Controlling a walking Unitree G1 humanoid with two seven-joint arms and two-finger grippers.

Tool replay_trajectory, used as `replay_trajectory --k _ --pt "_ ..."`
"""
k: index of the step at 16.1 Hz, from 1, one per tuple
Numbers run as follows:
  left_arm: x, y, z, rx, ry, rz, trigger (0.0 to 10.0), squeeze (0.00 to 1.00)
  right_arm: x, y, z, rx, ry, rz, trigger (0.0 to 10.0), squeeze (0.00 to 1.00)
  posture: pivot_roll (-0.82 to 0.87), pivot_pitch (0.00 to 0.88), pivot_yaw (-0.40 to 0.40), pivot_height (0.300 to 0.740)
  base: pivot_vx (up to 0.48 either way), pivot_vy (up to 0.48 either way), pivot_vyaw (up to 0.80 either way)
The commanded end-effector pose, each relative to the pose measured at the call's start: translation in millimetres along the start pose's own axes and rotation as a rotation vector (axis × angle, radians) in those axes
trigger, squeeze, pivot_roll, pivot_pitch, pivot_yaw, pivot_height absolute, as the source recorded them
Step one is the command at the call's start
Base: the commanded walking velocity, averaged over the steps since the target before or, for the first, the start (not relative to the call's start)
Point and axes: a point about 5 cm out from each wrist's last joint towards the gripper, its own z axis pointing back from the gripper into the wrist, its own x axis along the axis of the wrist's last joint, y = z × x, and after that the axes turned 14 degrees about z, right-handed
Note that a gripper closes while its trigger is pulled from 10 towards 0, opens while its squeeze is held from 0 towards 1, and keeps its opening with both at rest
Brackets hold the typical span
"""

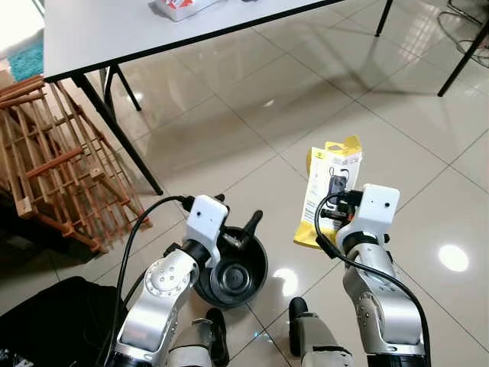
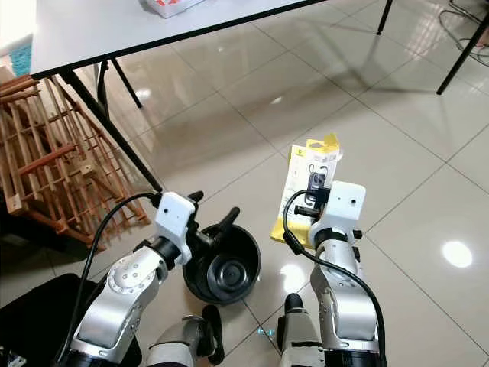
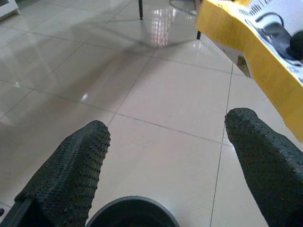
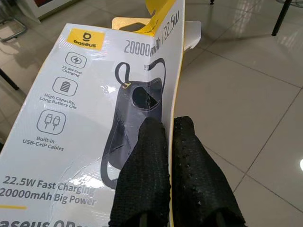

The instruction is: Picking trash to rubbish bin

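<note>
Left eye view: the robot looks down at a shiny tiled floor (image 1: 252, 115). Its right pincer (image 1: 341, 200) holds up a yellow and white power bank box (image 1: 333, 177), the trash, in the air above the floor. Its left pincer (image 1: 237, 229) hangs over a small black bowl-shaped bin (image 1: 235, 274) that sits on the floor just beside the robot's feet. A white desk (image 1: 114, 30) stands farther off, with a wooden rack (image 1: 53, 168) leaning on the left. Right eye view: the same scene, and the box is near the bin but not over it. Left wrist view: the two black fingers (image 3: 71, 165) are spread apart with nothing between them, and the bin rim sits just below. Right wrist view: the two fingers (image 4: 147, 170) are pressed tight on the thin edge of the box. The grip is only on that edge, so I think the box could tip or slide out. The bin looks small, so the box might land on the rim and fall to the floor.
</note>
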Motion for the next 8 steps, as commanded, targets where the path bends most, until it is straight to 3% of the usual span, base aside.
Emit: replay_trajectory --k 1,8 --pt "-2.7 -1.9 4.3 -0.013 0.013 -0.027 10.0 0.0 -3.7 1.8 0.5 0.0 0.012 0.003 0.0 0.0 -0.03 0.289 0.093 0.74 0.0 0.0 0.0" --pt "-2.5 7.6 3.7 0.08 -0.001 -0.074 10.0 0.0 -3.2 5.4 -0.4 0.027 0.006 0.016 0.0 0.0 -0.03 0.282 0.091 0.74 0.0 0.0 0.0"
